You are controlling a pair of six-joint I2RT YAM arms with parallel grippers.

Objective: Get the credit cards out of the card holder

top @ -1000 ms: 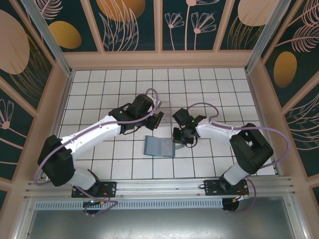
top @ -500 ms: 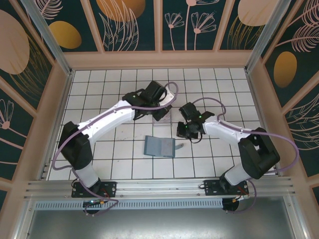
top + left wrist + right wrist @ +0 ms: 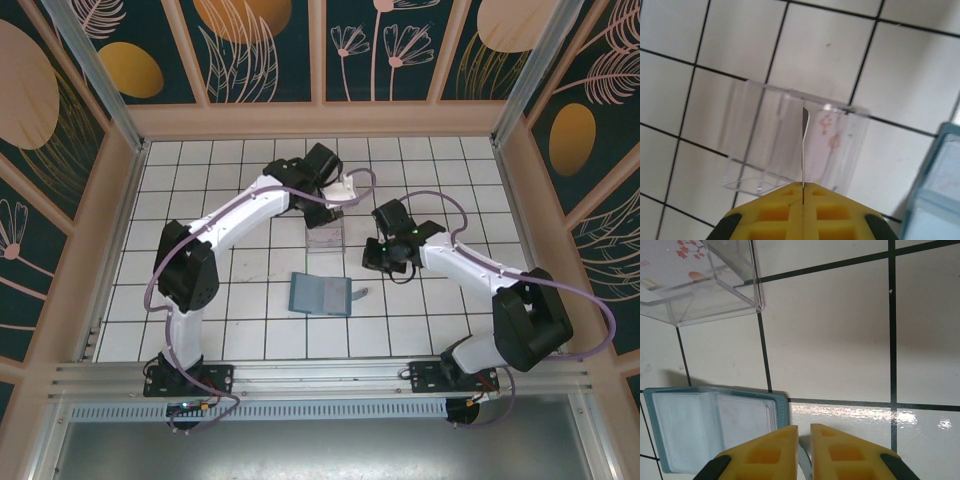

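Credit card (image 3: 803, 145), seen edge-on as a thin dark line, is pinched between the closed yellow fingers of the left end effector (image 3: 803, 184), which hangs directly over a see-through plastic box (image 3: 765, 150). A pale card printed with red blossoms (image 3: 832, 145) can be seen through the box's walls. From above, the left arm reaches far across the white-tiled tabletop (image 3: 250, 330), with its end effector (image 3: 332, 205) at the far side of the box (image 3: 325, 240).

The fingers of the right end effector (image 3: 804, 429) are drawn almost together, leaving only a narrow slit, and nothing is visible between their tips. They hover to the right of the card holder (image 3: 715, 425). It lies open and flat, teal-edged, with its clear inner pockets facing up. The box (image 3: 715, 295) stands just beyond it.

In the overhead view the card holder (image 3: 320, 295) rests near the middle of the tabletop. The box is one tile farther back, and the right end effector (image 3: 385, 262) is just to the holder's right.
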